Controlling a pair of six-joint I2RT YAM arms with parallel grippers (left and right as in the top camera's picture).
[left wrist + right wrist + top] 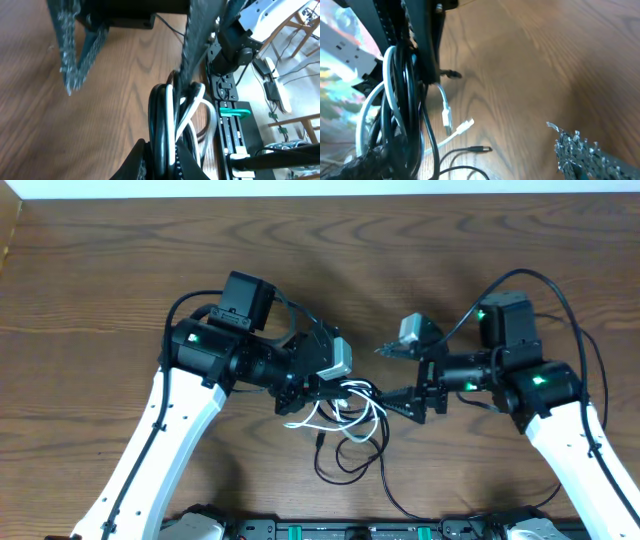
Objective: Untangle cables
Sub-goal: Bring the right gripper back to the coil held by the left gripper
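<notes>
Cables (345, 420) first, working out from our side of the table (120, 270); the black cord (352, 468) throws a slack loop toward the near edge, with one tail running on down and off to the right; just beyond that the white cord (335, 420) sits in small loops threaded through the black one, its white plugs (445, 117) loose at the ends; a bit further in, both cords are gathered into one bunch, and the left claw (165, 162) is clamped tight on it, fingers squeezed right down on the strands; so the tangle sits dead centre between the two arms; from the wrist views the bunch looks to us like it runs straight out of the left claw, while the loose mess spreads front-to-back toward us; the right claw (382, 376) is gaping wide, holding nothing, fingers aimed at the left arm; the bunch lies just off its nearer finger, on the left-arm side, and we can't tell if it's touching; left arm already owns the bunch, so we reckon the right one has to come across and pick out a strand.
</notes>
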